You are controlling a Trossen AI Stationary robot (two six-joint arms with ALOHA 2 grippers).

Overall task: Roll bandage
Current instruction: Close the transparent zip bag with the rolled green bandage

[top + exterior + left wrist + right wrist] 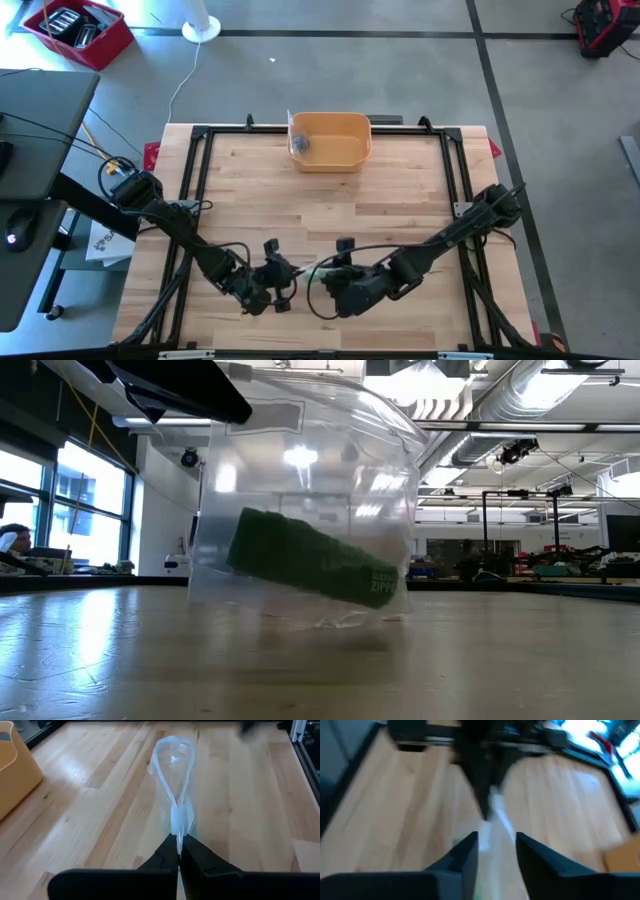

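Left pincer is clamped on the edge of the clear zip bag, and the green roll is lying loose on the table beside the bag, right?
Not quite. The left pincer is clamped on the clear zip bag, but the green roll is inside the bag, as the low view shows.

blurred: left end effector (496,851), right wrist view | cut off: clear bag (300,500) top, low view

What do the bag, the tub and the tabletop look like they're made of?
Bag: thin clear plastic film, glossy; the room shows through it and a green roll sits inside. The left gripper pinches its edge.
Tub: yellow-orange, smooth and matte, probably moulded plastic.
Tabletop: pale wood planks with visible grain, apparently sealed; it shines in the low view.
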